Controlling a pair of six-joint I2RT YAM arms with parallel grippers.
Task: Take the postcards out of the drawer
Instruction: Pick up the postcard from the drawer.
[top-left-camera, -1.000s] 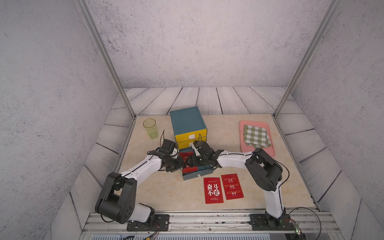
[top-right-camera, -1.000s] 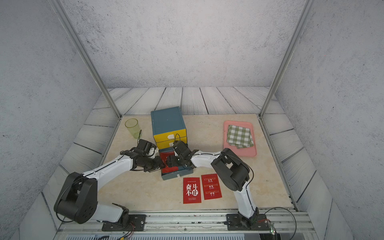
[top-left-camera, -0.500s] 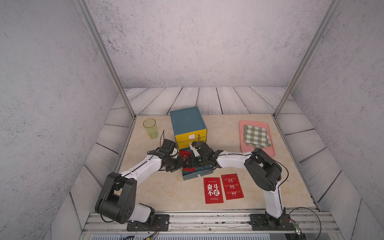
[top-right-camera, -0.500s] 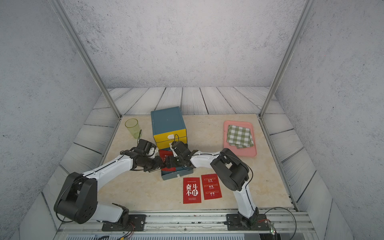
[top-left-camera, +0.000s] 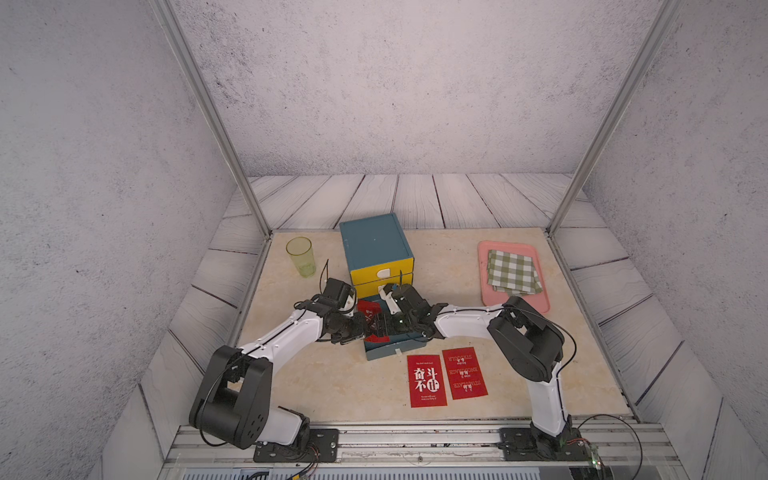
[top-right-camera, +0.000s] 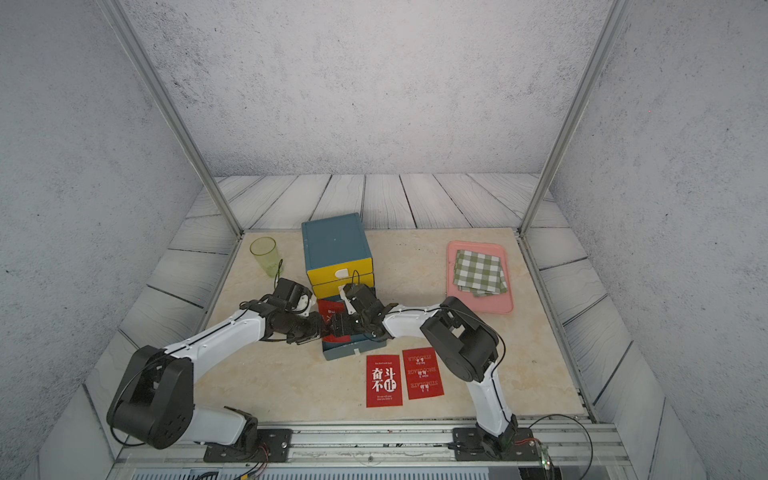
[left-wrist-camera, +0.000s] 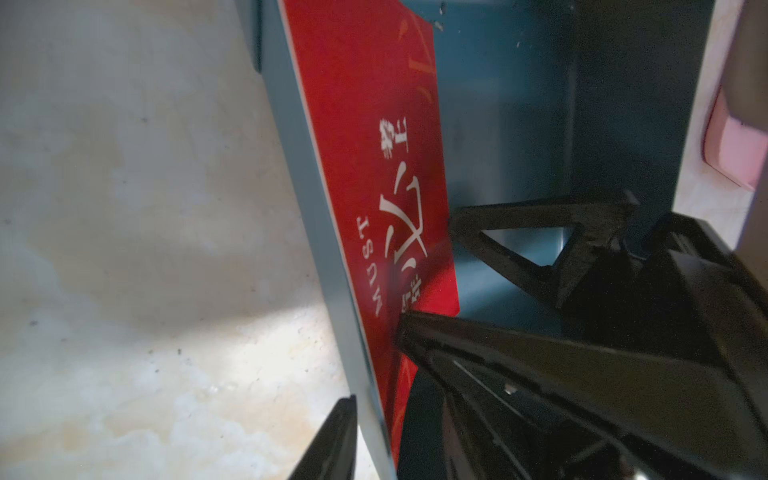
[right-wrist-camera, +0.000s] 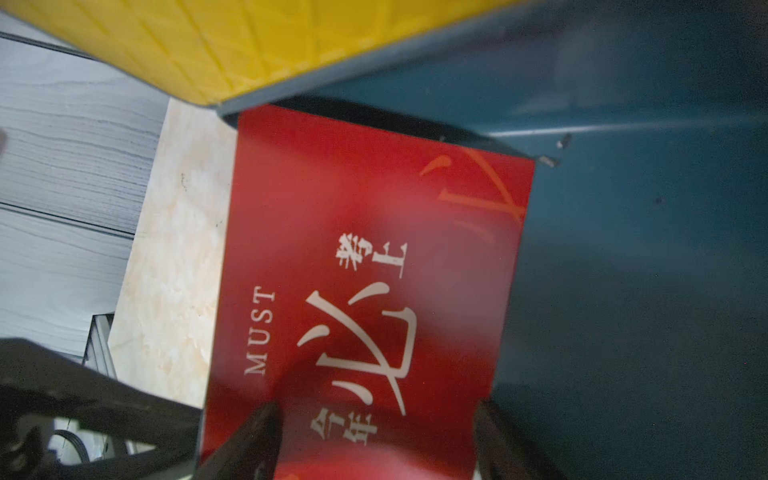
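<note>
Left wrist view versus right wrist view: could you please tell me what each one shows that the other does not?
Only the left wrist view shows a corner of the pink tray. Only the right wrist view shows the yellow drawer front and the grey planks. Both show the red MUST postcard in the open teal drawer, and the beige table.

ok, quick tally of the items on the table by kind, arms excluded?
red postcards: 3 (one not yet out of the open drawer)
drawer cabinet: 1
green cup: 1
pink tray: 1
checked cloth: 1
Total: 7
</note>
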